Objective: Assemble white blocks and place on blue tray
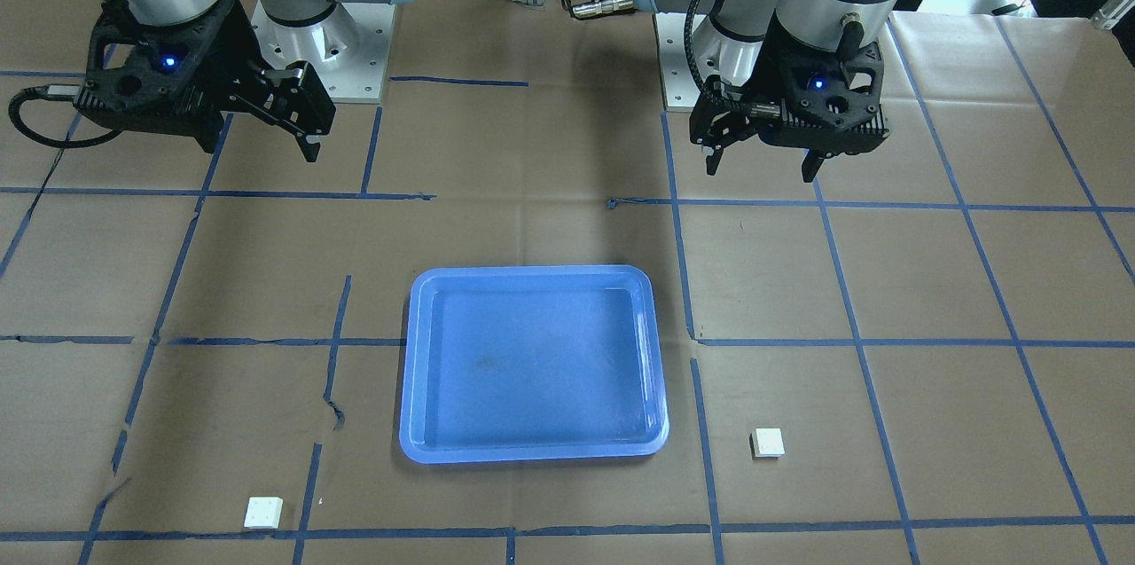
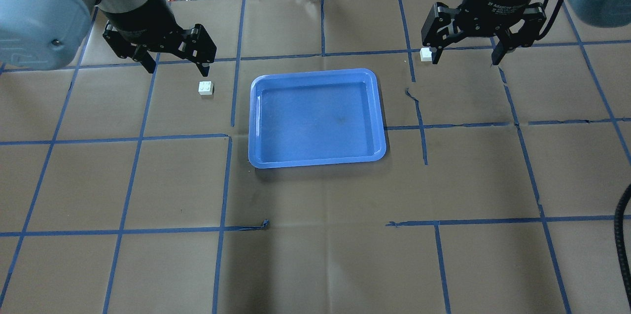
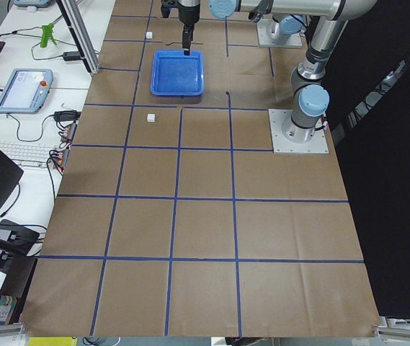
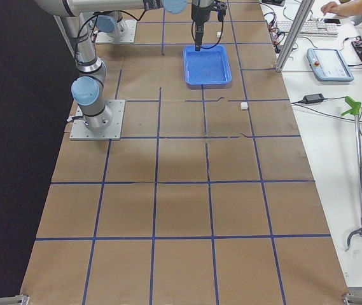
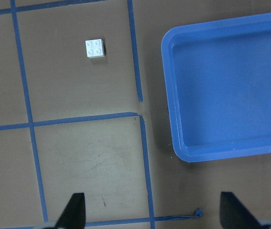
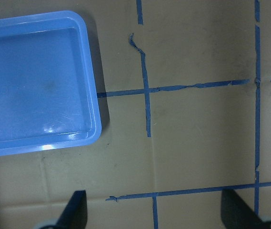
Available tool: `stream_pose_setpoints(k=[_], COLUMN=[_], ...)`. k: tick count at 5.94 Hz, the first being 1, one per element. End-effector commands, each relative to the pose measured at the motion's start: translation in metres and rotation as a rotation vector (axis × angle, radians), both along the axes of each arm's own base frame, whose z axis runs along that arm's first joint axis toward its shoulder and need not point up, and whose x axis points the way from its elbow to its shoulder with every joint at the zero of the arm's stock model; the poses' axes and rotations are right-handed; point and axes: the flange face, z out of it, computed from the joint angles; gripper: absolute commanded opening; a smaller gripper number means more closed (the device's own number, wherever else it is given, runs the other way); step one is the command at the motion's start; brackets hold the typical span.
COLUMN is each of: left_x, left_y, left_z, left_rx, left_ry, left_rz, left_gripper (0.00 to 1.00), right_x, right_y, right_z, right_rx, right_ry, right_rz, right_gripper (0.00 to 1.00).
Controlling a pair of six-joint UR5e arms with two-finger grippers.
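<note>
The blue tray [image 2: 317,117] lies empty in the middle of the table. One white block [image 2: 206,87] sits on the paper to the tray's left, a second white block [image 2: 426,54] to its far right. My left gripper [image 2: 176,70] hangs open and empty high above the table, near the first block. My right gripper [image 2: 465,60] hangs open and empty high above the table. In the left wrist view the block [image 5: 95,48] lies ahead of the open gripper [image 5: 154,212], left of the tray [image 5: 230,90]. The right wrist view shows the tray [image 6: 35,81] and the open gripper [image 6: 155,212], no block.
Brown paper with a grid of blue tape covers the table. In the front-facing view the blocks [image 1: 768,443] [image 1: 264,512] lie near the operators' edge, on either side of the tray [image 1: 532,365]. Keyboards, cables and a tablet lie on the side bench beyond.
</note>
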Motion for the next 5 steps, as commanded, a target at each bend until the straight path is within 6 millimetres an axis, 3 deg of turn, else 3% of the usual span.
stream_pose_setpoints(k=[1,2,3,4,5], left_x=[0.000,0.007,0.030,0.060,0.065], left_y=[0.006,0.012,-0.010,-0.086,-0.139], left_z=[0.005,0.017,-0.024,-0.133,-0.230], left_rx=[-0.005,-0.032,0.040,0.017,0.009], left_ry=[-0.001,-0.014,-0.017,-0.011,-0.018], left_rz=[-0.002,0.012,0.022,0.009,0.014], left_gripper=[0.99,0.99,0.99,0.99,0.99], right_x=[0.000,0.000,0.000,0.000,0.000], right_y=[0.000,0.000,0.000,0.000,-0.001], right_z=[0.000,0.000,0.000,0.000,0.000], right_rx=[0.000,0.000,0.002,0.002,0.002], right_ry=[-0.002,-0.002,-0.002,0.002,0.000], right_rz=[0.000,0.000,0.000,0.001,0.020], right_gripper=[1.00,1.00,1.00,1.00,1.00])
